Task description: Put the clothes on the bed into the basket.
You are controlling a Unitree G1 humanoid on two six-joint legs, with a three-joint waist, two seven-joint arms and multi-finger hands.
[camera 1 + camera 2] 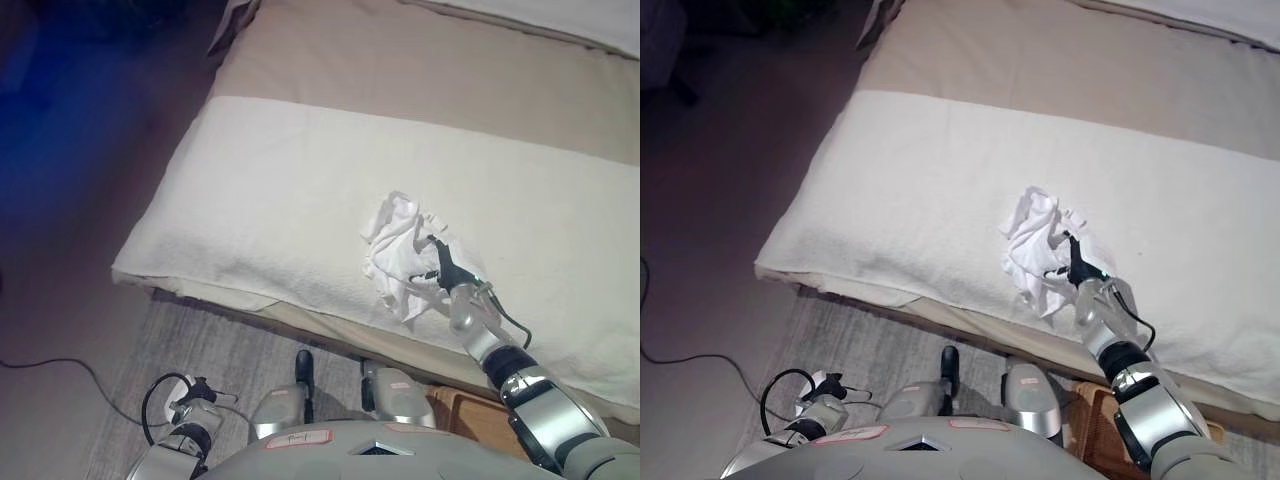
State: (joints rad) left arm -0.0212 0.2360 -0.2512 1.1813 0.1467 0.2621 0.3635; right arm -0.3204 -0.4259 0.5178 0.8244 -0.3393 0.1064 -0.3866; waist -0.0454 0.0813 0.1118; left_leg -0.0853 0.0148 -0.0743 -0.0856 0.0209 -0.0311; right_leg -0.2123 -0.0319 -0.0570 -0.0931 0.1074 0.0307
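The right hand point(447, 268) sits at the edge of the crumpled white garment point(400, 252) on the bed point(250, 190); its fingers are open, not gripping the cloth. A shallow pinch could let the garment slip free on lifting, and only a corner of the basket point(1092, 430) shows below.

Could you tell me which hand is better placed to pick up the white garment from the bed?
The right hand: it is already at the crumpled white garment on the bed, its fingers among the folds. The left hand hangs low beside the body, off the bed.
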